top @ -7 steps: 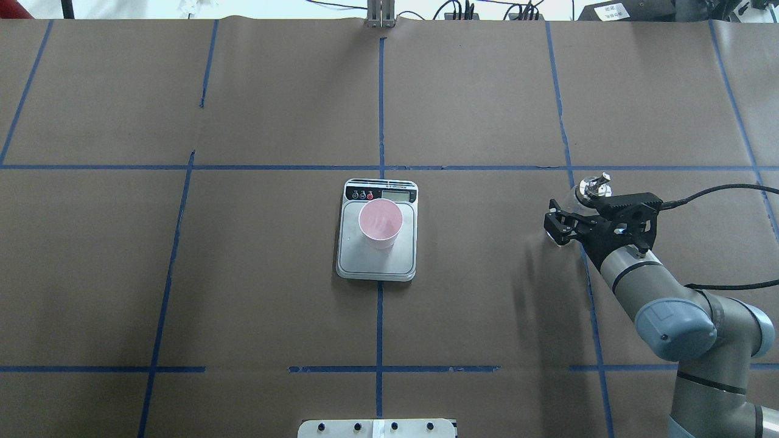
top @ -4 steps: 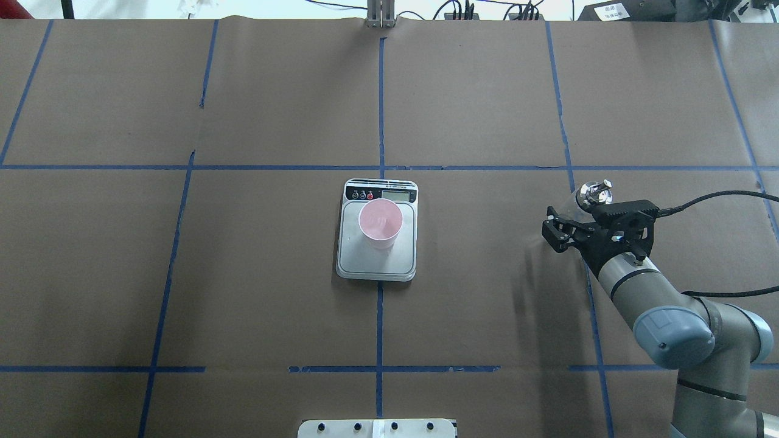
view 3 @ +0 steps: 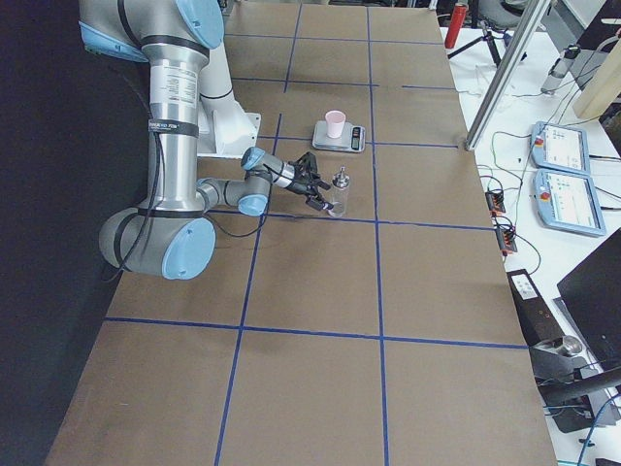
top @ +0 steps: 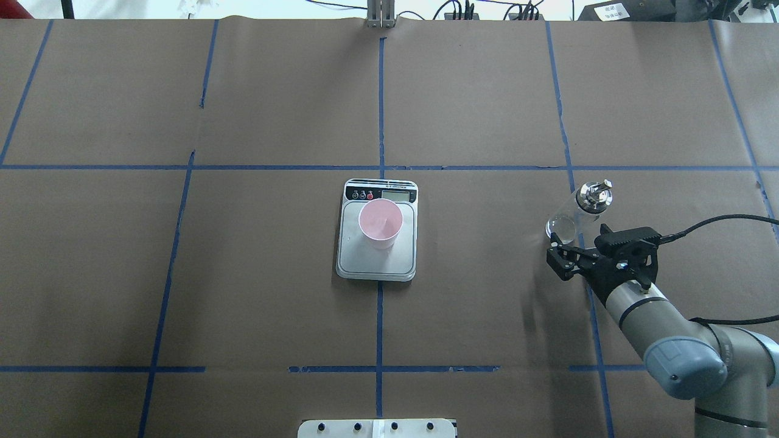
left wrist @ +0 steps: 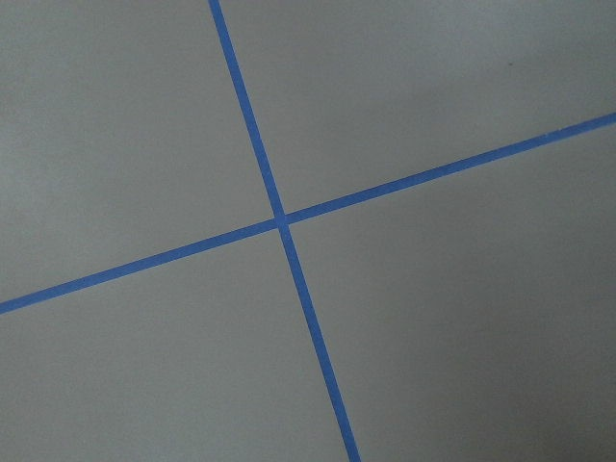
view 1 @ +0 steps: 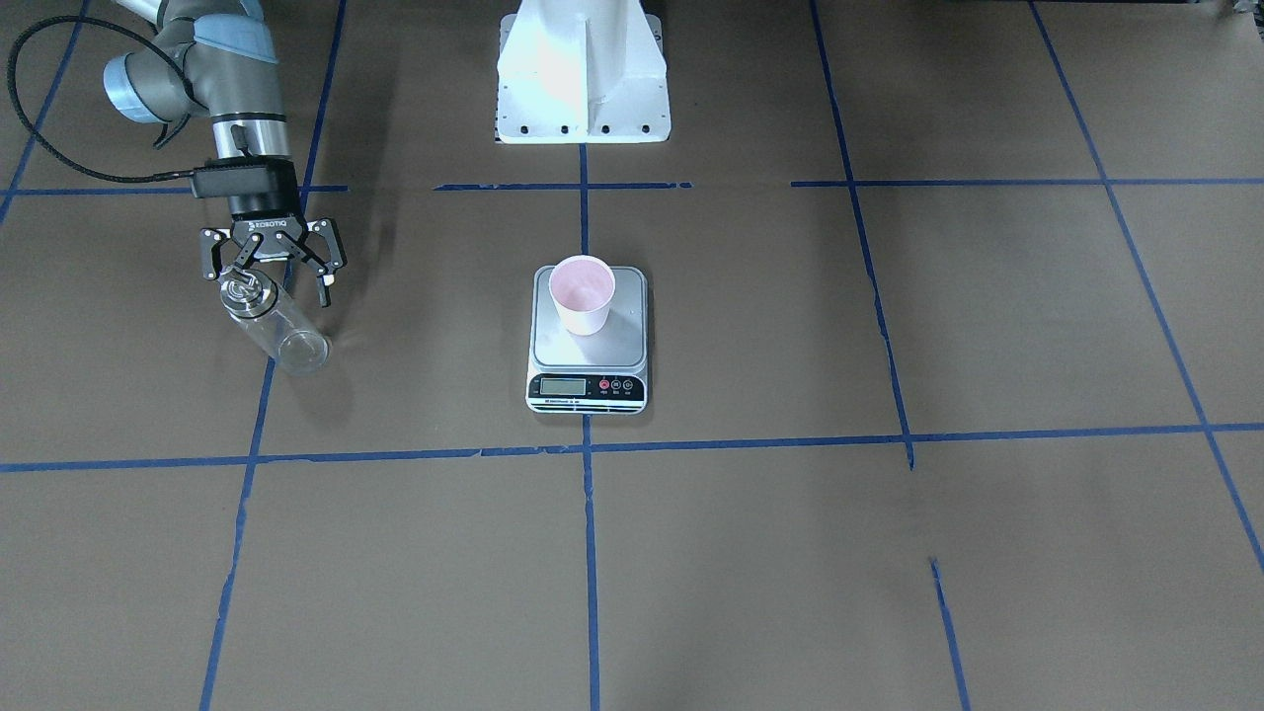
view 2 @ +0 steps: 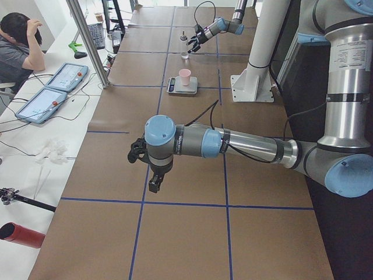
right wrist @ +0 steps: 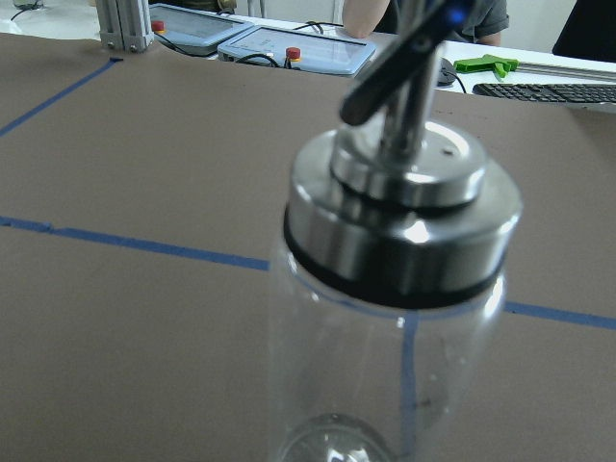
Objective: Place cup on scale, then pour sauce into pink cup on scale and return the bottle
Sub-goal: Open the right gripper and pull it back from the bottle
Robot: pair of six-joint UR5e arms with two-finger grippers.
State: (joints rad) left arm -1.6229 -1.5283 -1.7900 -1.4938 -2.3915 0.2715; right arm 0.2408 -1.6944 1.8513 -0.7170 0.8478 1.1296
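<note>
The pink cup (top: pixel 380 224) stands upright on the silver platform of the scale (top: pixel 365 261) at the table's middle; both also show in the front view, cup (view 1: pixel 583 293) and scale (view 1: pixel 624 346). The clear glass bottle (top: pixel 578 210) with its silver cap stands alone on the table to the right, and fills the right wrist view (right wrist: pixel 404 221). My right gripper (top: pixel 569 258) is open and empty, just in front of the bottle, apart from it; it also shows in the front view (view 1: pixel 272 272). No liquid can be made out. My left gripper (view 2: pixel 154 182) hangs over bare table; it is open and empty.
The white robot pedestal (view 1: pixel 583 69) stands at the table's near edge in front of the scale. Blue tape lines (left wrist: pixel 279 219) cross the brown table cover. Tablets (view 3: pixel 558 146) and cables lie on the operators' bench beyond the far edge, where a person (view 2: pixel 17 41) sits.
My right gripper has drawn back toward the robot, from around the bottle to clear of it. The bottle stays standing on the table. Cup and scale have not moved.
</note>
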